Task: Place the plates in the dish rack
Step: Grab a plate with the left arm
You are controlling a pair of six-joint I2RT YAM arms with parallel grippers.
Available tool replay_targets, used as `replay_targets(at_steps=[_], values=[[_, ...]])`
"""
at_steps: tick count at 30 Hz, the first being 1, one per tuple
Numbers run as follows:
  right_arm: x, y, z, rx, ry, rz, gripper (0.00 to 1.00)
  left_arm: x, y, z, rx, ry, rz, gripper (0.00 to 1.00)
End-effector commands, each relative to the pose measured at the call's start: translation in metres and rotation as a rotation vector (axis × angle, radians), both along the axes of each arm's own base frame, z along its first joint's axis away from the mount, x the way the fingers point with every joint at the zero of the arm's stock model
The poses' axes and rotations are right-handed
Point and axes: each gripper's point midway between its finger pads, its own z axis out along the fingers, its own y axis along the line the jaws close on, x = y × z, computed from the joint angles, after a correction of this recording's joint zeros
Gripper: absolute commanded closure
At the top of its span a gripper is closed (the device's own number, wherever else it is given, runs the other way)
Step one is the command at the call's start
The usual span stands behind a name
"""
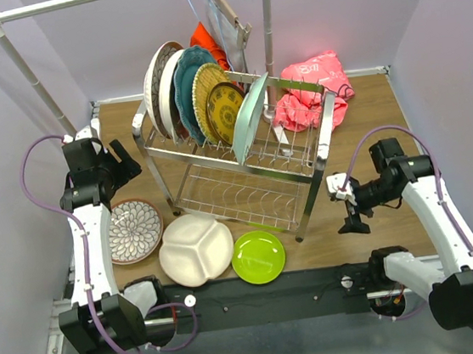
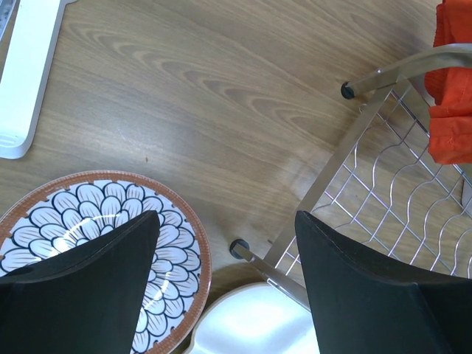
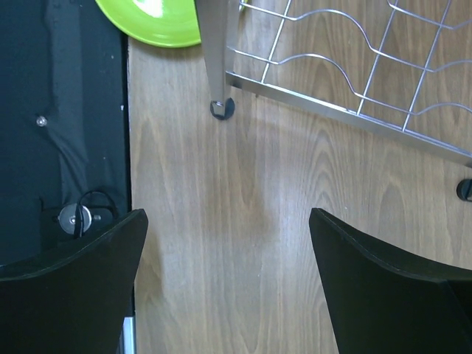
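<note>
We look down on a wooden table [image 1: 368,128] with two robot arms bolted at its near edge. In the middle stands the rack [image 1: 313,177], two tiers of shiny wire on four legs.

A row of plates stands on edge in its upper tier. From left to right we see two pale plates [image 1: 160,83], a teal plate [image 1: 187,84], two yellow plates [image 1: 225,110] and an aqua plate [image 1: 251,120], which leans at the right end.

Three more plates lie flat on the table, close together in front of the rack. The floral plate [image 1: 134,230] is on the left, near the rack's front left leg. The divided plate [image 1: 195,248] is in the middle, and the lime plate [image 1: 258,256] is on the right.

The left gripper [image 1: 122,163] hangs over the table just left of the rack, above the far edge of the floral plate. Its fingers [image 2: 96,295] are spread wide and grasp nothing. In its wrist view we see bare wood between them, the floral plate under one finger and the rack's lower corner under the other.

The right gripper [image 1: 349,215] hangs to the right of the rack, apart from it. Its fingers [image 3: 383,287] are also spread wide with nothing held and only wood between them. A rack leg and the rim of the lime plate show at the top of its wrist view.

A pink cloth [image 1: 312,91] lies behind the rack on the right. A white rail [image 1: 28,68] stands at the back.
</note>
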Motion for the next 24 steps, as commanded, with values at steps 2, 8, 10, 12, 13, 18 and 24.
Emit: replay_targets(at_steps=[2,8,10,12,13,18,24], values=[[-0.019,0.01,0.001,0.048,0.071,0.032,0.0,-0.001,-0.006,0.016,0.006,-0.046,-0.039,0.16],[-0.022,0.015,0.0,0.059,0.089,0.057,0.0,-0.001,-0.008,0.016,0.002,-0.046,-0.053,0.16],[-0.022,0.017,-0.001,0.065,0.09,0.069,0.0,-0.001,-0.008,0.014,-0.002,-0.041,-0.055,0.16],[-0.021,0.019,0.001,0.071,0.08,0.079,0.0,0.0,-0.01,0.013,-0.005,-0.042,-0.064,0.16],[-0.02,0.02,0.002,0.074,0.077,0.083,0.0,-0.001,-0.011,0.012,-0.008,-0.038,-0.066,0.16],[-0.022,0.026,0.006,0.102,0.072,0.102,0.0,-0.004,-0.014,0.007,-0.016,-0.026,-0.087,0.16],[-0.024,0.027,-0.003,0.089,0.079,0.131,0.0,-0.015,-0.019,0.002,-0.022,-0.004,-0.105,0.16]])
